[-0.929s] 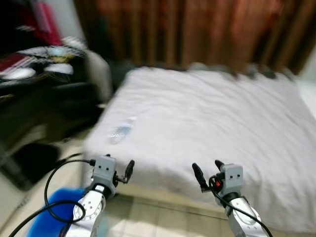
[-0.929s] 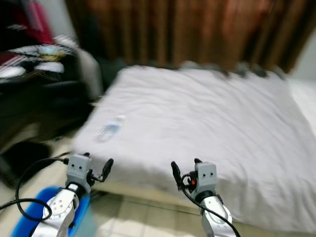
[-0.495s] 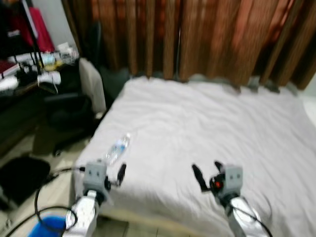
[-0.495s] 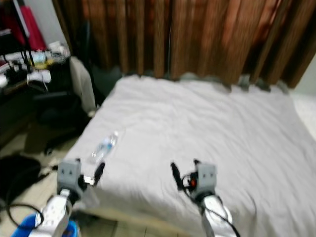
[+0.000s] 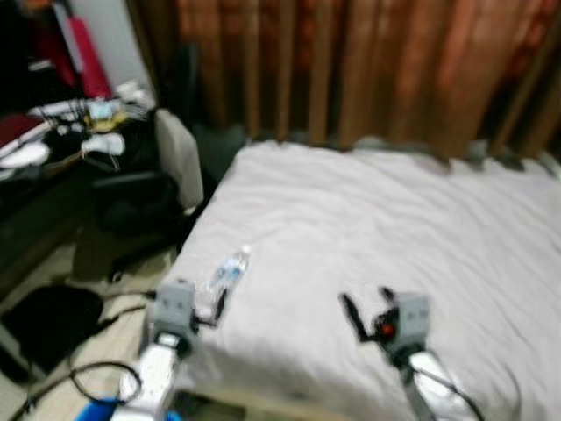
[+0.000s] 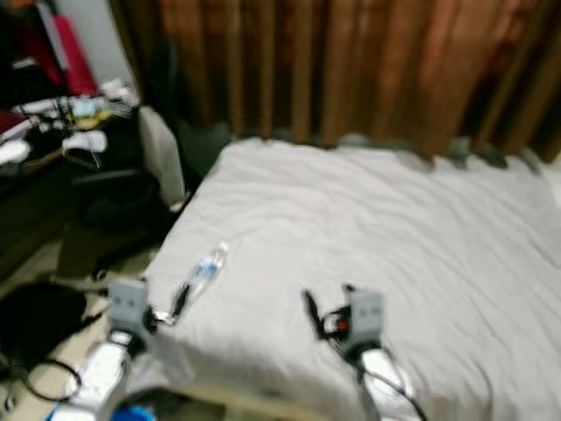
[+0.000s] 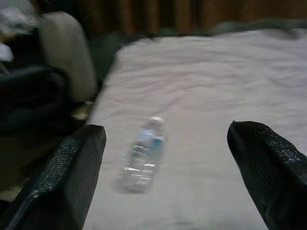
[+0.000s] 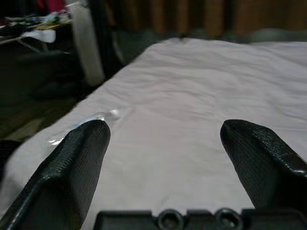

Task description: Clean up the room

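Clear plastic bottle point(image 7: 144, 152) flat on the white bed point(image 5: 394, 219), left gripper point(image 7: 163, 177) and right gripper point(image 8: 163, 167) jaws both released, empty.

The bed point(image 5: 412, 219) gives you a wide run of flat white sheet, bare apart from one bottle point(image 5: 228, 269) lying on its side near the left edge. Your left tool point(image 5: 210, 307) hangs at that edge just short of the bottle, fingers spread; in its wrist view the bottle point(image 7: 143, 152) sits between the two fingers with open sheet all round it. Your right tool point(image 5: 368, 309) is over the middle of the sheet, fingers apart, well apart from the bottle. Left of the bed you have a chair point(image 5: 145, 189), a cluttered surface point(image 5: 61, 132), a dark bag point(image 5: 48, 320) and cables point(image 5: 96, 381) on the floor. Curtains point(image 5: 351, 70) close off the far side.
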`<state>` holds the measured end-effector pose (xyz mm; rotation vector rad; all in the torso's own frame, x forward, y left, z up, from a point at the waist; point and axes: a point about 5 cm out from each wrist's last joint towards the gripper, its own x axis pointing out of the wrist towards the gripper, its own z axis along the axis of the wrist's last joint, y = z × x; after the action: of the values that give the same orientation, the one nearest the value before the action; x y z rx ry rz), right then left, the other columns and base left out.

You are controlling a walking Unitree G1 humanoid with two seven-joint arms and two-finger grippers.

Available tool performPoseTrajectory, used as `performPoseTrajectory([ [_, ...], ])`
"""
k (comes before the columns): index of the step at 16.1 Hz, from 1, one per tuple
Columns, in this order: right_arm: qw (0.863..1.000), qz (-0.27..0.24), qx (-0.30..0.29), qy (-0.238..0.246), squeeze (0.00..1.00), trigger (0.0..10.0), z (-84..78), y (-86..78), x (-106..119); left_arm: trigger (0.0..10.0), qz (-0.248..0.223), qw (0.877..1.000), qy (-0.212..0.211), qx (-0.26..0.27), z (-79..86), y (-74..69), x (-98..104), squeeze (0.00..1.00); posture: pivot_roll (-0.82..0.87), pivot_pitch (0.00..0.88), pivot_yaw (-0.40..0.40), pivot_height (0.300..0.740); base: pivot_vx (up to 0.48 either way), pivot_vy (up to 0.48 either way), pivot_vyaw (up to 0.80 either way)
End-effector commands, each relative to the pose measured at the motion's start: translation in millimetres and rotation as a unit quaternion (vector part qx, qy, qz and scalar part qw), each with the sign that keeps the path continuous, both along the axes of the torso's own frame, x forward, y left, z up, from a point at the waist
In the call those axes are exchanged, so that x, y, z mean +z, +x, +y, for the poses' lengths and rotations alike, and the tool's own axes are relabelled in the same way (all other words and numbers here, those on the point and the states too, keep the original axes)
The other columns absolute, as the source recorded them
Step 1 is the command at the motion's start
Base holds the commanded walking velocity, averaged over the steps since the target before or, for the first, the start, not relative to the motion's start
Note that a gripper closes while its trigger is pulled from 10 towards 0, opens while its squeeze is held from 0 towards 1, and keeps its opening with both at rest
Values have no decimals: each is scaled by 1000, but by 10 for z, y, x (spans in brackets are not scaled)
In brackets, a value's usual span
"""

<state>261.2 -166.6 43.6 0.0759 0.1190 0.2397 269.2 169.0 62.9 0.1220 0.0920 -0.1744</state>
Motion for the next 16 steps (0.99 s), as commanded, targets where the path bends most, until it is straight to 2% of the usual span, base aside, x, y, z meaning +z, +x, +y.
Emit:
performPoseTrajectory([
  [1, 1000, -3, -10, -6, 0, 10000, -87, -15, 22, 10000, 8, 1000, 8, -9, -74, -5, -29, 0, 7, 2, 2, 740, 0, 0, 0],
  [3, 1000, -2, -9, -6, 0, 10000, -88, -22, 19, 10000, 0, 1000, -6, -16, -91, -2, -1, 0, 5, 2, 4, 740, 229, 0, 0],
  [16, 1000, 1, -4, -10, 0, 10000, -81, -98, -10, 10000, 18, 998, 10, -54, -186, 40, -37, 0, -14, 0, 13, 740, 464, 0, 0],
])
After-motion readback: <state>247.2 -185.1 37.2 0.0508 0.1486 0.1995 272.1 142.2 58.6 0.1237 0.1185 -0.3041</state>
